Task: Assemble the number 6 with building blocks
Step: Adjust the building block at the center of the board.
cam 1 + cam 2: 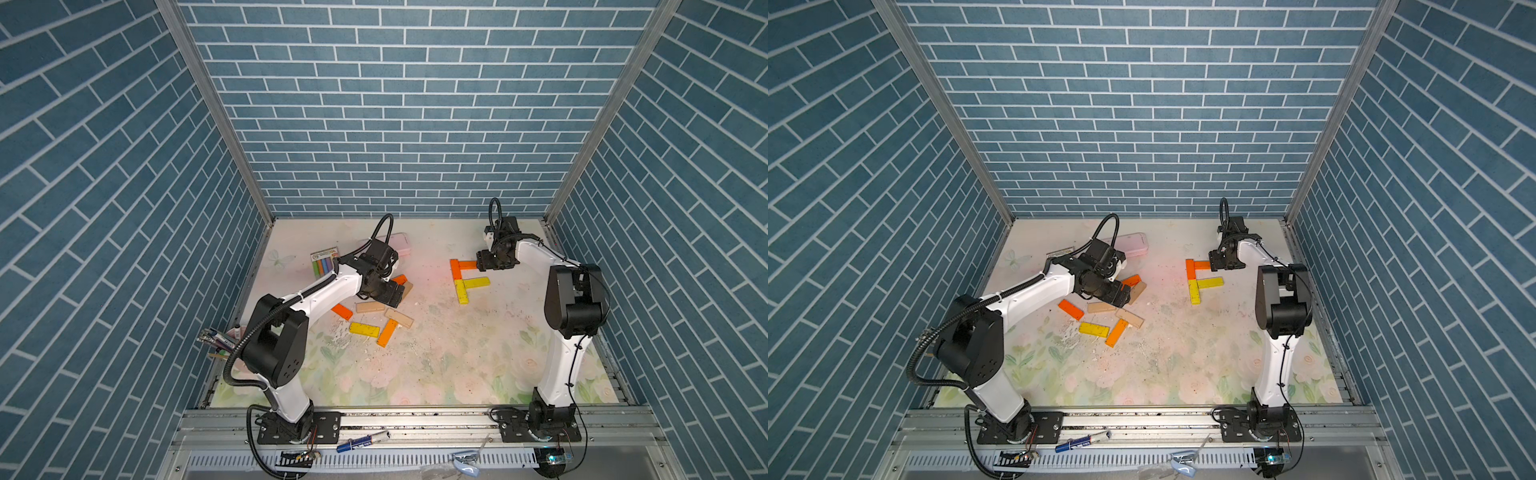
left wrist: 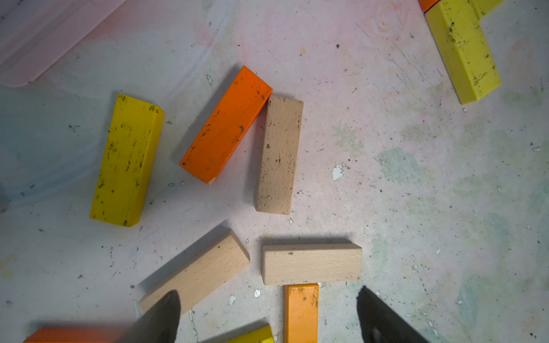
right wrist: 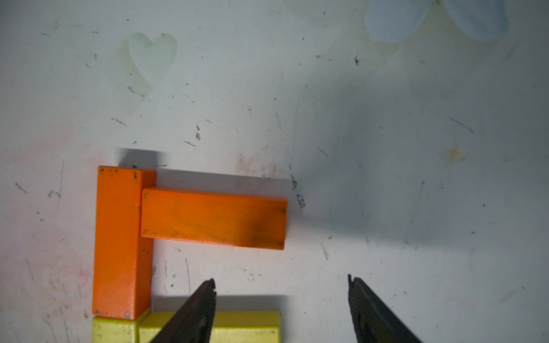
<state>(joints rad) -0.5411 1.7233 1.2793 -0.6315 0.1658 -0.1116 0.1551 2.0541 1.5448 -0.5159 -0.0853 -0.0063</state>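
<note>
Blue brick-patterned walls enclose a floral worktop (image 1: 457, 365). Right of centre lies the number 6 (image 1: 462, 282), only begun: two orange and two yellow bars forming an F. Beside the top orange bar (image 3: 214, 218) the right end effector (image 3: 282, 280) hovers low, jaws apart and empty; lifting straight up would probably avoid nudging it. Reaching forward with a bent elbow, the left end effector (image 2: 267, 292) hangs spread wide, empty, above the loose building blocks (image 1: 371, 307); it should straddle one bar's narrow width squarely.
</note>
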